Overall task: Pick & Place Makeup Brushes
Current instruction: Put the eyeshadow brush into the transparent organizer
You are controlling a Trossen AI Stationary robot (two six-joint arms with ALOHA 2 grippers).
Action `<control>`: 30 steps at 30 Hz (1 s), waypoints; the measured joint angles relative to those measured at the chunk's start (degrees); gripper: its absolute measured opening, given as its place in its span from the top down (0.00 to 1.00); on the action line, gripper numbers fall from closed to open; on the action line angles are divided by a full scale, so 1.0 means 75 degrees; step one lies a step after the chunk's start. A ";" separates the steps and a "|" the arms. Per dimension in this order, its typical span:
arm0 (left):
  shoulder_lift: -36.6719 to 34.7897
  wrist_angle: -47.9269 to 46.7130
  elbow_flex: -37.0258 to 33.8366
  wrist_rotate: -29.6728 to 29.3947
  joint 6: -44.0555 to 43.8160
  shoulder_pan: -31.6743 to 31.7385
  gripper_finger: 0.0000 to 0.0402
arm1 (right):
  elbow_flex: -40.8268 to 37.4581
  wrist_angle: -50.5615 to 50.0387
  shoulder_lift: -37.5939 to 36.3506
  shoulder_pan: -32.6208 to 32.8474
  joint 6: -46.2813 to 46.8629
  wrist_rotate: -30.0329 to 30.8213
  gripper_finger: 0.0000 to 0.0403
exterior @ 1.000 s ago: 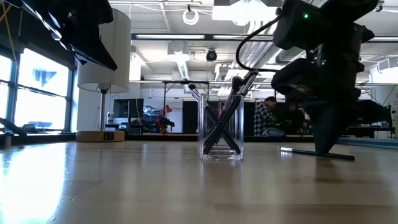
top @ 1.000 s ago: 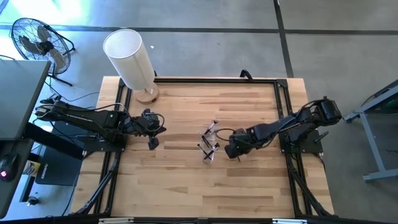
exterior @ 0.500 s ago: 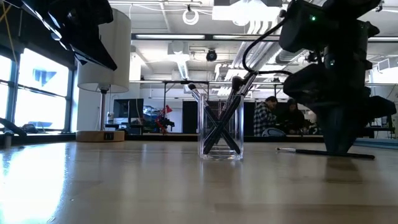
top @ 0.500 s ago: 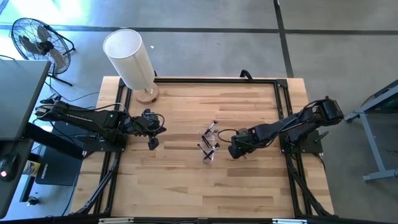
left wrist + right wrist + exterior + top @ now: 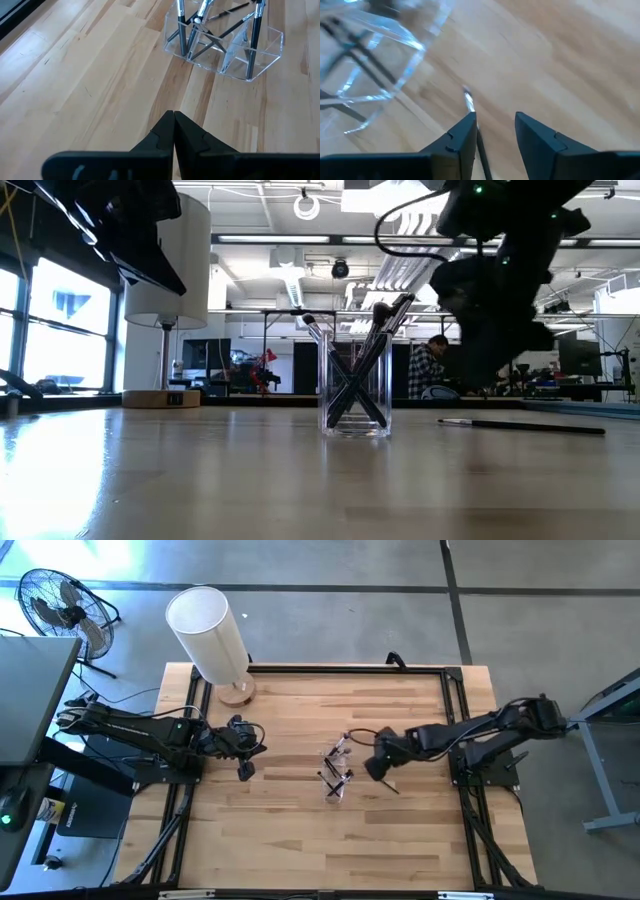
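Right gripper (image 5: 492,132) fingers spread, empty; a second ago pressed together low at table. Now lifted, shifted toward back edge. Loose brush (image 5: 520,424) left flat on table (image 5: 300,830), right of clear holder (image 5: 355,395); grasp apparently released or missed. Other makeup brushes (image 5: 220,27) stand crossed inside holder. Left gripper (image 5: 173,132) fingers pressed together, idle at left.
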 joint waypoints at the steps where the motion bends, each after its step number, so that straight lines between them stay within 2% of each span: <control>1: 0.0000 0.0003 0.0000 0.0000 -0.0003 0.0000 1.00 | 0.0011 0.0271 0.0093 -0.0039 -0.0420 0.0053 0.68; 5: 0.0000 0.0004 0.0000 0.0000 -0.0041 0.0000 1.00 | 0.0012 0.1050 0.0578 -0.0121 -0.1464 0.0342 0.70; 14: 0.0000 0.0001 0.0000 0.0003 -0.0119 0.0000 1.00 | 0.0024 0.1592 0.1629 -0.0165 -0.1948 0.0115 0.70; 25: 0.0000 0.0000 0.0000 0.0012 -0.0175 0.0000 1.00 | 0.0018 0.1904 0.1418 -0.0168 -0.1825 0.0224 0.70; 30: 0.0000 0.0003 0.0000 0.0015 -0.0178 0.0002 1.00 | 0.0021 0.2133 0.1402 -0.0105 -0.1981 0.0037 0.70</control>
